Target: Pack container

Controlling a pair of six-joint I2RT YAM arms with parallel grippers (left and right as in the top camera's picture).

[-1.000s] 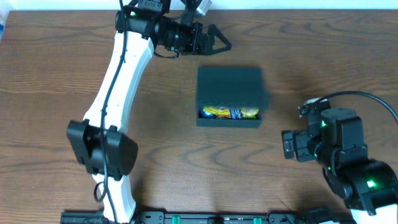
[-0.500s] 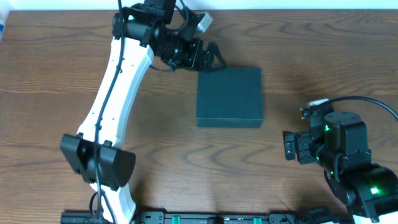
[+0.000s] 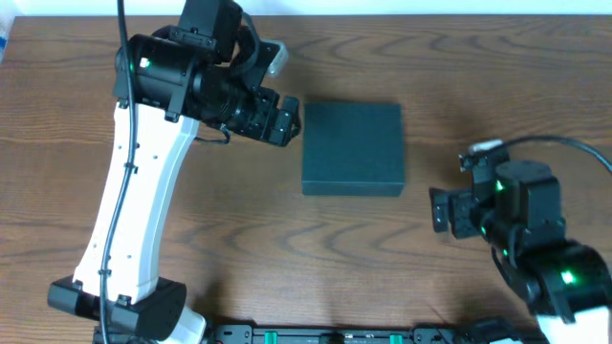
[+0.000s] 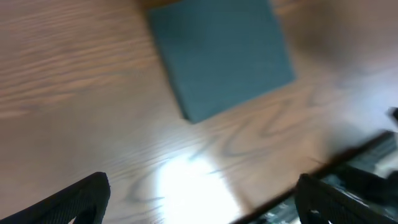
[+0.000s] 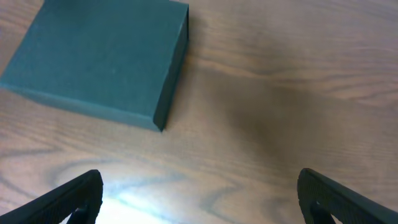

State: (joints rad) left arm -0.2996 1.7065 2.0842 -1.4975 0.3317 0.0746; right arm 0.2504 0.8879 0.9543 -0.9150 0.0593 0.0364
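Note:
The container (image 3: 352, 148) is a dark teal-green square box lying on the wooden table with its flap lid shut flat; nothing inside shows. It also shows in the left wrist view (image 4: 221, 56) and the right wrist view (image 5: 93, 59). My left gripper (image 3: 285, 122) is open and empty, just left of the box's left edge, apart from it; its fingertips frame bare table in the left wrist view (image 4: 202, 196). My right gripper (image 3: 438, 212) is open and empty, to the right of the box and nearer the front; in its own view the fingers (image 5: 199, 193) stand wide over bare wood.
The wooden table (image 3: 287, 248) spreads around the box. The left arm's white links (image 3: 129, 210) cross the left half of the table. The table's front rail (image 3: 316, 334) runs along the bottom edge.
The lid, open a second ago with snack packets showing, is now shut. My left gripper has pulled back from the box's far-left corner to its left side. The right arm shifted slightly.

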